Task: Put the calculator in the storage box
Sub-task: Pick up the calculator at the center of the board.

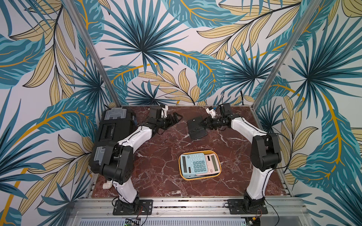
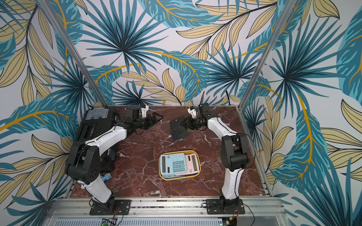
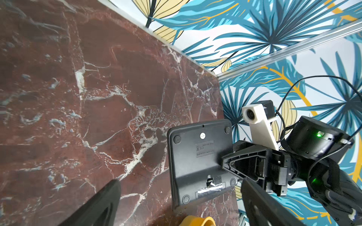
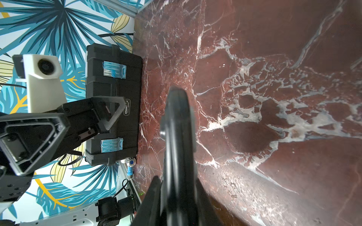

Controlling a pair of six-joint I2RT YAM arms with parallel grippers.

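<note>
Red marble table (image 1: 156,182), yellow storage box (image 1: 220,166), black toolbox (image 1: 117,125)

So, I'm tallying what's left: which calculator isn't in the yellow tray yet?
The black calculator, held by the right gripper; the blue calculator and pink calculator lie inside.

Blue calculator (image 1: 193,163) and pink calculator (image 1: 213,161) fill storage box (image 1: 201,178); surrounding tabletop (image 1: 156,156) open

The black calculator (image 1: 196,127) is gripped at one edge by the right hand (image 1: 202,123), tilted, underside exposed — well apart from the yellow storage box (image 1: 220,168), in which a blue calculator (image 1: 193,163) is laid over a pink calculator (image 1: 212,162).
</note>
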